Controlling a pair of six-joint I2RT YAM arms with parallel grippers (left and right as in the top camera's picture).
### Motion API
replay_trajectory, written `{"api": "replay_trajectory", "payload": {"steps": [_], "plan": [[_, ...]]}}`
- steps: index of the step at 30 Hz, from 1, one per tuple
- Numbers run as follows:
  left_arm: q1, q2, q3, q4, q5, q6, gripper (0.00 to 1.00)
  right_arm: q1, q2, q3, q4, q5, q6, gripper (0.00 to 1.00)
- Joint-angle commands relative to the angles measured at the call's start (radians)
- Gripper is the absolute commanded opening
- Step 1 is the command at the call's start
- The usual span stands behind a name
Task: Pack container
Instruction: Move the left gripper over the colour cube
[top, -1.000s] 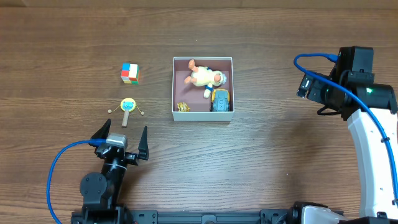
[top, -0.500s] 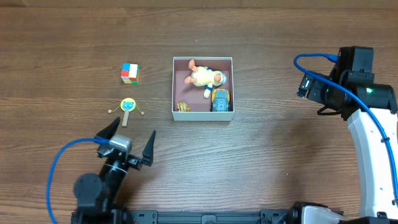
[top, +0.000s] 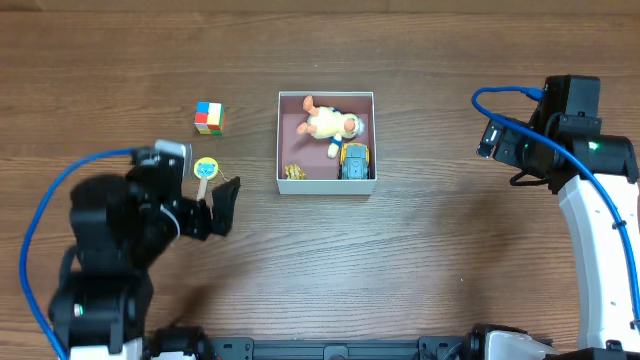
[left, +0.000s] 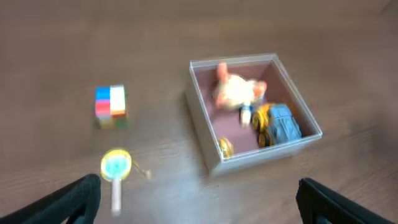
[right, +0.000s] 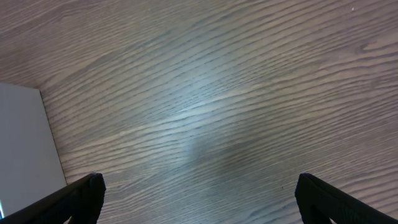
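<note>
**A:** Packing status?

**B:** Partway, by judgement. The container (top: 325, 186) sits near the middle of the table, a little toward the far edge. Inside it a doll (top: 328, 124) lies across the far half, a toy car (top: 354, 160) is in the near right corner, and a small tan piece (top: 294, 173) is in the near left corner. Two toys lie out on the table to the container's left. One is a coloured cube (top: 209, 117). The other, nearer the front edge, is a yellow disc on a stick (top: 205, 172). Three in, two to go, if every loose toy is meant to be packed.

**A:** Hands?

**B:** The left hand (left: 198, 193) has its fingers spread wide and holds nothing. It hangs just on the near side of the disc on a stick, and its camera takes in both loose toys and the container. The right hand (right: 199, 186) is likewise apart and empty, over bare wood well to the right of the container.

**A:** What can't be read?

**B:** The left wrist view is blurred, and the tan piece is too small to identify. From overhead, the left arm covers most of its own hand. One dark finger shows beside the stick, and the hand is too high to be touching it. The right hand's fingers cannot be made out from overhead. A pale slab (right: 25, 149) is cut off at the left edge of the right wrist view. It may be the container's wall, but this is unconfirmed.
</note>
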Motion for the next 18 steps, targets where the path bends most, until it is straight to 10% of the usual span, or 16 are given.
{"api": "replay_trajectory", "payload": {"steps": [1,6,18], "plan": [[0.005,0.216,0.26,-0.18,-0.084,-0.002,1.0,-0.004,-0.022,-0.001,0.007,0.01,-0.004,1.0],[0.005,0.54,0.595,-0.435,-0.133,-0.011,1.0,-0.004,-0.022,-0.001,0.007,0.01,-0.004,1.0],[0.005,0.933,0.691,-0.364,-0.14,0.077,1.0,-0.004,-0.022,-0.001,0.007,0.01,-0.004,1.0]]}}
